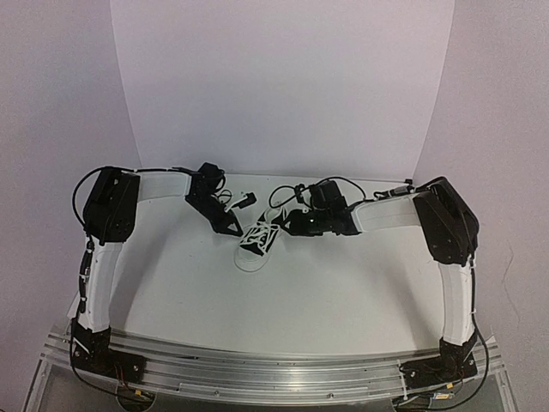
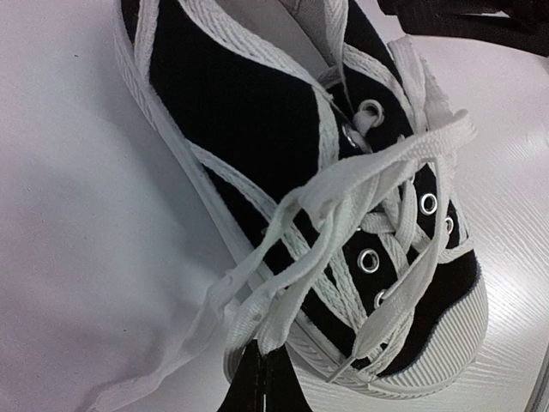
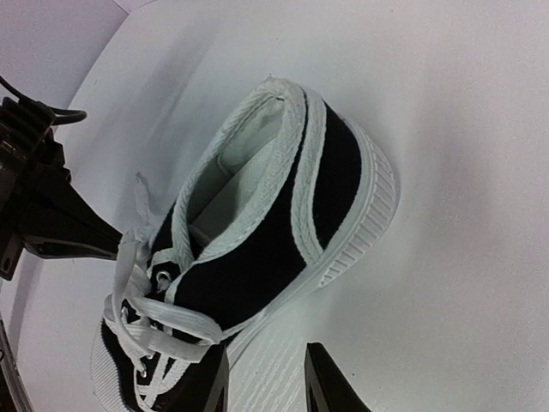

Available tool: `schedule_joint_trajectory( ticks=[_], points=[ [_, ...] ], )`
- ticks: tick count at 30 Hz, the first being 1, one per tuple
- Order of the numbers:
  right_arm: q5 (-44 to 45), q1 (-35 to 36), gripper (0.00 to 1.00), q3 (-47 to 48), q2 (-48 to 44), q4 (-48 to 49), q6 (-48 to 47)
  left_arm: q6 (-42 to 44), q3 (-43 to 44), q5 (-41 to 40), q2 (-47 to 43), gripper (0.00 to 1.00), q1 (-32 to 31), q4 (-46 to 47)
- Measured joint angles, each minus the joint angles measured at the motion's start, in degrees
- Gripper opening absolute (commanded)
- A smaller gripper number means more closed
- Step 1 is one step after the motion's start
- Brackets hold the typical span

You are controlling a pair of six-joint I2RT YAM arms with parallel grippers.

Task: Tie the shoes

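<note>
Pinching laces (image 2: 386, 163) in left jaws, right jaws parted near black sneaker (image 3: 257, 266).

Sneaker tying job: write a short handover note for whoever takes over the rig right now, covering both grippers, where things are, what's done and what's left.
Left gripper: shut on the laces; several strands run from the sneaker to its tip.
Right gripper: open, holding nothing, close beside the sneaker's laced front.
Sneaker: on the table, between the two grippers.
Done: laces threaded through the eyelets and gathered by the left gripper.
Left: no bow shows yet; loops and knot still to make.
</note>
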Motion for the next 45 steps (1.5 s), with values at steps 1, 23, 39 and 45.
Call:
schedule_joint_trajectory(
  ticks=[1,23,39,45],
  points=[
    [-0.89,-0.08,0.39,0.0,0.0,0.24,0.65,0.13,0.0,-0.23,0.0,0.0,-0.1,0.26],
    [-3.89,-0.4,0.5,-0.94,2.55,12.42,31.06,0.29,-0.13,-0.56,0.0,0.0,-0.86,1.08],
    [-6.77,0.41,0.38,-0.92,4.59,11.44,38.87,0.26,-0.13,-0.16,0.0,0.0,-0.86,1.08],
    [-7.75,0.41,0.24,-0.57,4.81,11.57,40.35,0.29,-0.13,-0.14,0.0,0.0,-0.86,1.08]
  ],
)
